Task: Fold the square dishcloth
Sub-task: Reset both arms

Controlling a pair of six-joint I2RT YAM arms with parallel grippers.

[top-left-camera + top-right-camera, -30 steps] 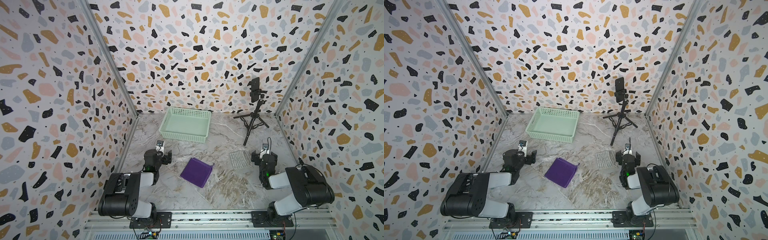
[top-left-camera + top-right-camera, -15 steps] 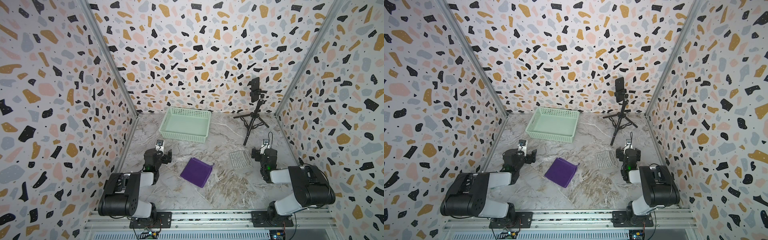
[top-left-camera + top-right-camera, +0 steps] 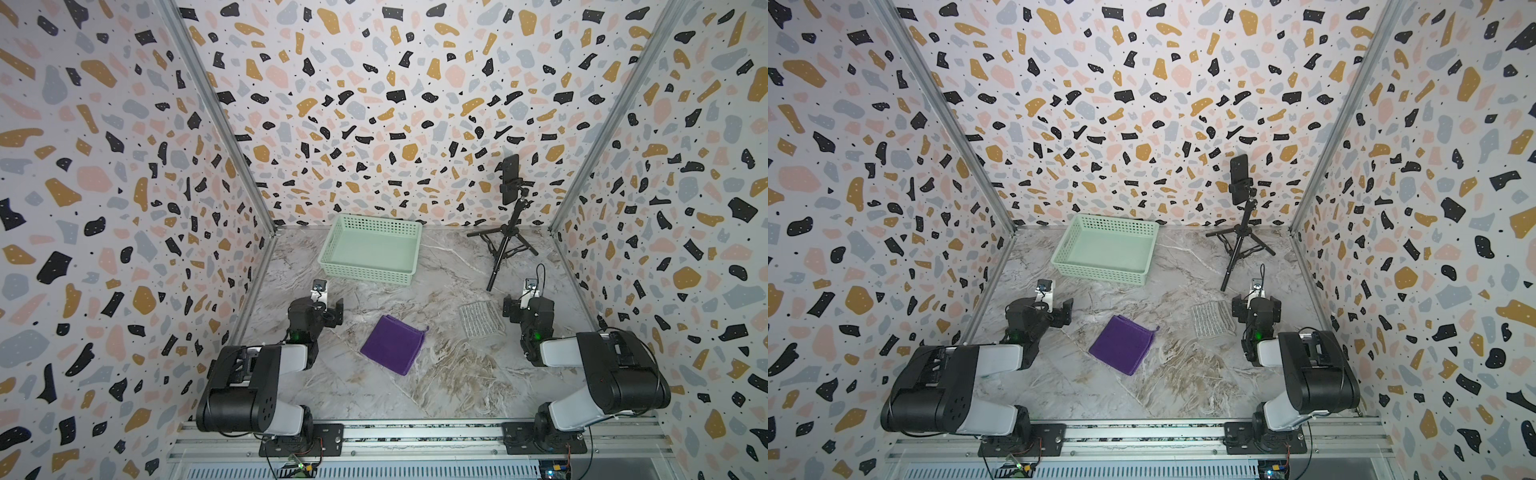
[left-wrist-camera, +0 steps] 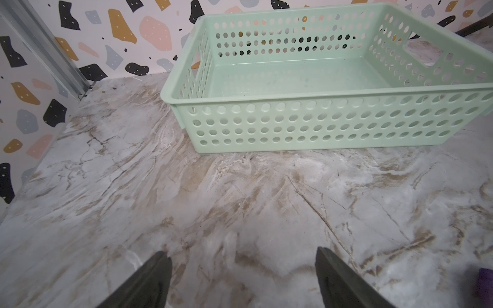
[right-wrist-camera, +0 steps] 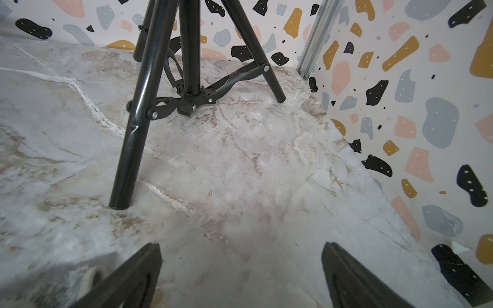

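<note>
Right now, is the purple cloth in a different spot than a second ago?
No. The purple cloth lies just as far in front of the green basket as before, turned the same way.

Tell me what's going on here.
Two robot arms are on a cloth-folding job. The cloth lies on the table between them. It looks folded, and nothing touches it. The left fingers and right fingers are open and empty, each off to its own side. The basket at the back is empty.
</note>
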